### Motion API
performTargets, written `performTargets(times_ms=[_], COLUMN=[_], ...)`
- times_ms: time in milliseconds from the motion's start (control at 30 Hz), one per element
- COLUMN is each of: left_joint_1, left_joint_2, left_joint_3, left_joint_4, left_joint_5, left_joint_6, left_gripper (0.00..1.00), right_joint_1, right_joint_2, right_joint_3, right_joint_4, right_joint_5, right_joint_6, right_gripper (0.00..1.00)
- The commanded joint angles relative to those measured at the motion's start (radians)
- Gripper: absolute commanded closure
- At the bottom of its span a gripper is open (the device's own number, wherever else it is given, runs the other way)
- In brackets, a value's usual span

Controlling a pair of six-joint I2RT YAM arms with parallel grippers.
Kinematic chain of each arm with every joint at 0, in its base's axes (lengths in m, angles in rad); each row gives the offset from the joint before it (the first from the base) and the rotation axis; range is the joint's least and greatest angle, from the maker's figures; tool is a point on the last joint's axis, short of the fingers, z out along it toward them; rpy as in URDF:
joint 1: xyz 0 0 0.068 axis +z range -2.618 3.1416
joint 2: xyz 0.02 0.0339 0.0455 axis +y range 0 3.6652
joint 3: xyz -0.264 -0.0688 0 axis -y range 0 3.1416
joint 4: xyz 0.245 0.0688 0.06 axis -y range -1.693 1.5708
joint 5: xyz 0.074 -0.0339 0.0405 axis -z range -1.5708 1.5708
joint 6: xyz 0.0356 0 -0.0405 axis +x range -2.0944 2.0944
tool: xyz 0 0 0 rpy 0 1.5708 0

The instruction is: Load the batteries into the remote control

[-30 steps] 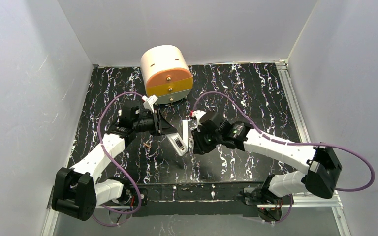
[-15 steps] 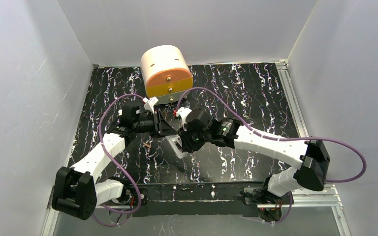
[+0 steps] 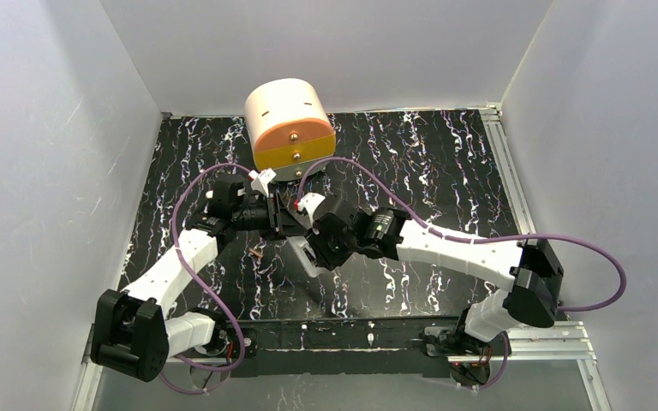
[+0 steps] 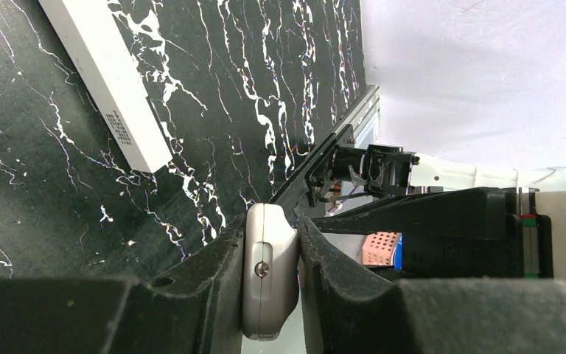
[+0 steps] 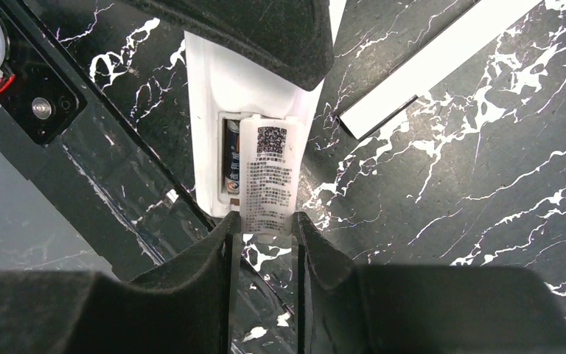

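My left gripper (image 4: 269,228) is shut on the white remote control (image 4: 269,280), seen end-on between the fingers. In the right wrist view the remote (image 5: 206,118) shows its back, with an open battery bay and one dark battery (image 5: 231,155) in it. My right gripper (image 5: 265,221) is shut on a small white labelled cover piece (image 5: 269,177), held over the bay's right half. A second battery is not visible there. From above, both grippers meet over the remote (image 3: 304,259). A tiny coppery-brown object (image 3: 257,253) lies on the table by the left arm.
A long narrow white bar (image 5: 427,70) lies on the black marbled table just right of the remote; it also shows in the left wrist view (image 4: 103,81). A cream and orange drum-shaped container (image 3: 290,128) stands at the back of the table. White walls enclose the table.
My right arm has swung left with the cover piece, up against the remote in my left gripper. The left arm has stayed in place.
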Motion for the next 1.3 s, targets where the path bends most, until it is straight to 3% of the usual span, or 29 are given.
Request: performTargets(times_ms=[0, 367, 800, 1267], left_joint_1=[0.002, 0.001, -0.001, -0.001], left_joint_2=[-0.008, -0.006, -0.024, -0.035], left_joint_3=[0.030, -0.016, -0.011, -0.030], left_joint_4=[-0.013, 0.106, 0.055, 0.105], left_joint_5=[0.039, 0.060, 0.050, 0.083], left_joint_6=[0.004, -0.051, 0.004, -0.013], left_gripper=[1.00, 1.00, 1.00, 1.00], right_joint_1=[0.013, 0.023, 0.025, 0.025], right_joint_2=[0.013, 0.025, 0.046, 0.059], right_joint_3=[0.049, 0.050, 0.083, 0.085], right_joint_4=[0.007, 0.028, -0.012, 0.009], right_joint_5=[0.022, 0.004, 0.095, 0.039], right_joint_6=[-0.016, -0.001, 0.032, 0.049], right_gripper=[0.75, 0.75, 0.75, 0.73])
